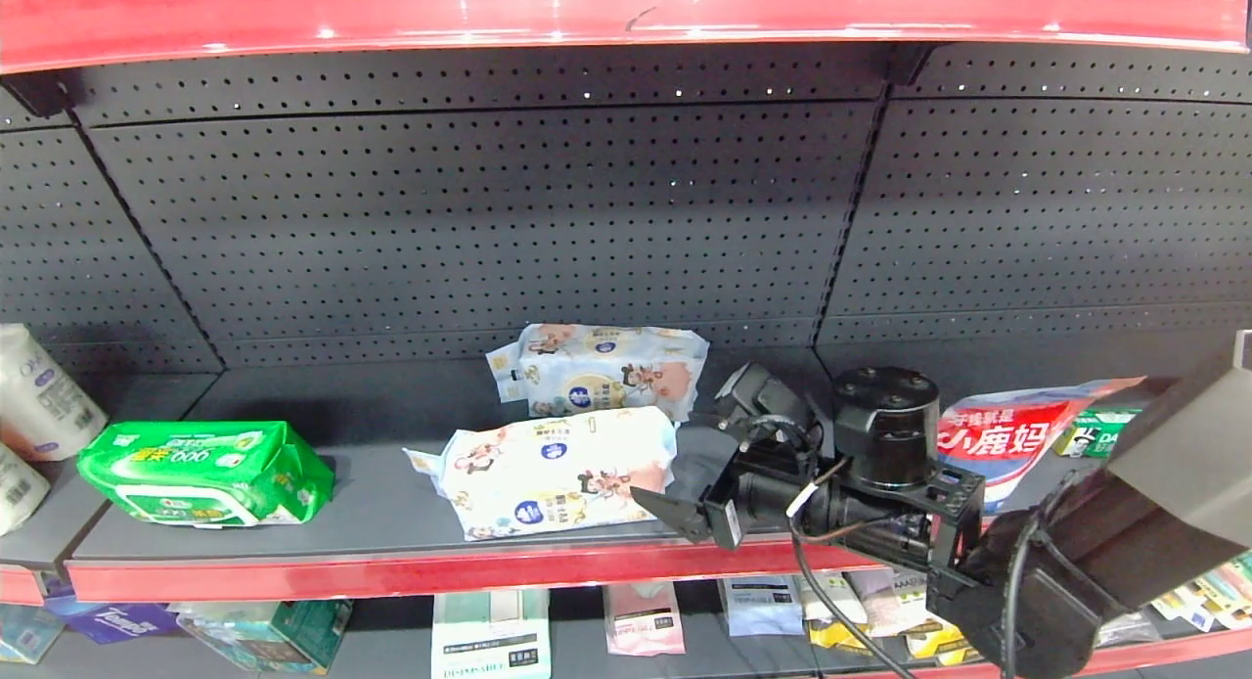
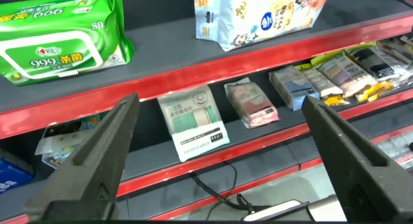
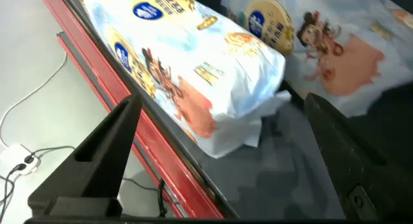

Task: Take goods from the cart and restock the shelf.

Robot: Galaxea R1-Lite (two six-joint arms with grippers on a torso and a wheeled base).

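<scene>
Two white wipe packs with cartoon prints lie on the dark shelf (image 1: 372, 444), a front pack (image 1: 558, 471) near the red edge and a back pack (image 1: 606, 369) by the pegboard. My right gripper (image 1: 690, 444) hovers just right of the front pack, open and empty. In the right wrist view the front pack (image 3: 193, 69) and back pack (image 3: 322, 37) lie just beyond the right gripper (image 3: 219, 159). A green wipe pack (image 1: 205, 474) rests at the shelf's left. My left gripper (image 2: 219, 159) is open and empty, below and in front of the shelf edge, with the green pack (image 2: 58, 37) beyond it.
White bottles (image 1: 39, 395) stand at the far left. A red-and-white bag (image 1: 1007, 434) and a green box (image 1: 1095, 430) sit on the right bay. The lower shelf (image 2: 258, 143) holds several small packets. Free room lies between the green pack and the white packs.
</scene>
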